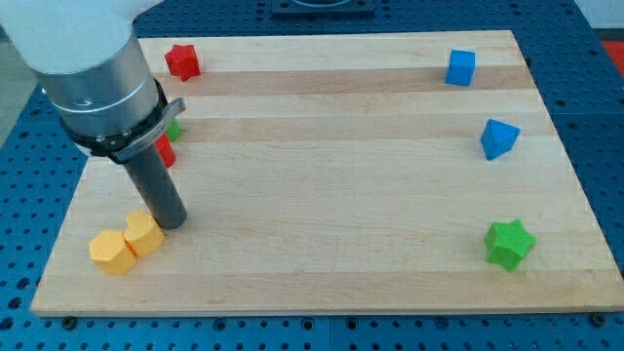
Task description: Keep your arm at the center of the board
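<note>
My tip (173,223) rests on the wooden board (331,185) near its lower left, touching or just right of a yellow block (143,234). A second yellow block (110,252) sits against that one, to its lower left. A red block (165,150) and a green block (174,128) are partly hidden behind my arm at the left edge. A red star-shaped block (182,60) lies at the upper left. A blue cube (460,67) and a blue block (498,138) sit at the right. A green star-shaped block (510,243) lies at the lower right.
The board lies on a blue perforated table (595,58). My arm's grey body (97,78) covers the board's upper left corner.
</note>
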